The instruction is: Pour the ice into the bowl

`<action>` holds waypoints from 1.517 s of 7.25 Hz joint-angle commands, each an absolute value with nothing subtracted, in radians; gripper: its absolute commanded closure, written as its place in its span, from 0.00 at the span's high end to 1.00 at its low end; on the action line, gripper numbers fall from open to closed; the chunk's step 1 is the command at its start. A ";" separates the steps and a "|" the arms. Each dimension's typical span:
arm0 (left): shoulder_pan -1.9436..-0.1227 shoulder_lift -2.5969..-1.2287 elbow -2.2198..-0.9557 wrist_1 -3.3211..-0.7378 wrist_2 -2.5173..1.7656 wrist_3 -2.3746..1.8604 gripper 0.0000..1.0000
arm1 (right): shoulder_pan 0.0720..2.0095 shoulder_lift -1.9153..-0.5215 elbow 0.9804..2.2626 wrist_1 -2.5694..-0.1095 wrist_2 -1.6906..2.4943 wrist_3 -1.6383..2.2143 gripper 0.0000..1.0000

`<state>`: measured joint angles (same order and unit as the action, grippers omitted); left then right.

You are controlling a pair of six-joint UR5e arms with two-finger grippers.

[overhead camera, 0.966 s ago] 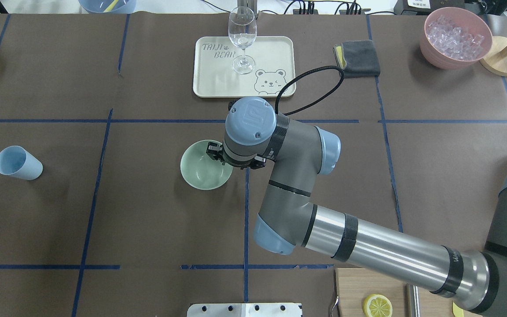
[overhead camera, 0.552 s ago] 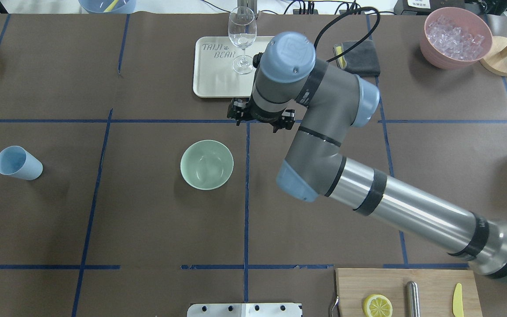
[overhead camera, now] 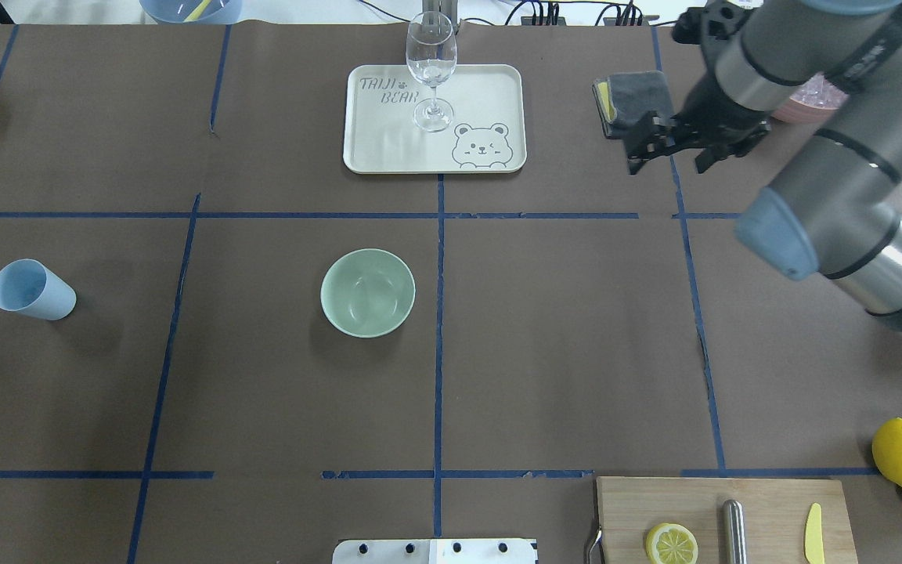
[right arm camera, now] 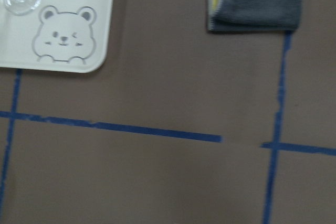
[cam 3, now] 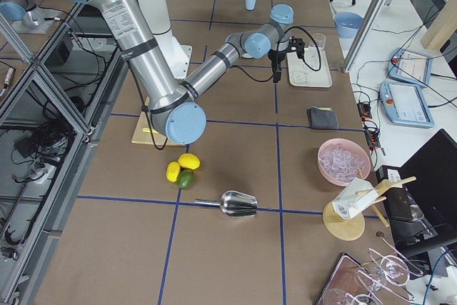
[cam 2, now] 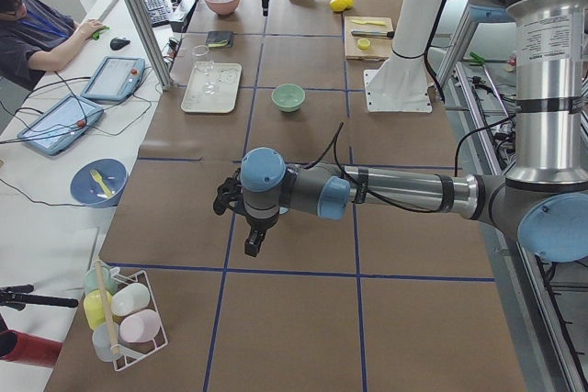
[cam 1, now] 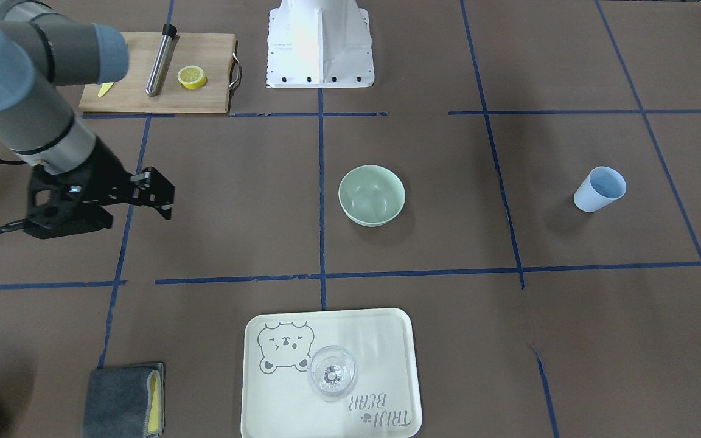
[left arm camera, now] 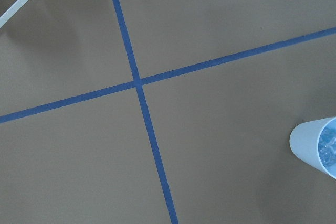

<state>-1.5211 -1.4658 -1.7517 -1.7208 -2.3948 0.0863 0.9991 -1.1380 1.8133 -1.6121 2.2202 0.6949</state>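
The mint-green bowl (overhead camera: 367, 292) stands near the table's middle and also shows in the front view (cam 1: 372, 194). It looks empty. A pale blue cup (overhead camera: 32, 290) stands far to the left. The left wrist view catches its rim at the lower right edge, with clear ice cubes (left arm camera: 329, 146) inside. My right gripper (overhead camera: 666, 160) is open and empty above the table, beside the grey cloth and far right of the bowl. My left gripper (cam 2: 252, 243) shows only in the exterior left view, and it is open.
A cream tray (overhead camera: 482, 94) with a wine glass (overhead camera: 431, 63) sits at the back centre. A grey cloth (overhead camera: 639, 98) lies beside it. A pink bowl of ice (cam 3: 344, 161), a metal scoop (cam 3: 239, 203), lemons (overhead camera: 901, 454) and a cutting board (overhead camera: 721, 509) are on the right.
My right arm has swung from above the green bowl to the back and right, and is now near the grey cloth. The bowl and the blue cup have not moved.
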 commanded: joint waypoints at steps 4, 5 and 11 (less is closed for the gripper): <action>-1.520 -1.489 -1.746 -1.788 -2.393 0.087 1.00 | 1.434 -1.514 1.772 -1.681 2.309 -0.143 1.00; -1.520 -1.489 -1.750 -1.789 -2.393 0.087 1.00 | 1.492 -1.587 1.767 -1.686 2.304 -0.208 1.00; -1.519 -1.529 -1.690 -2.375 -2.395 -0.152 1.00 | 1.562 -1.683 1.738 -1.652 2.281 -0.233 1.00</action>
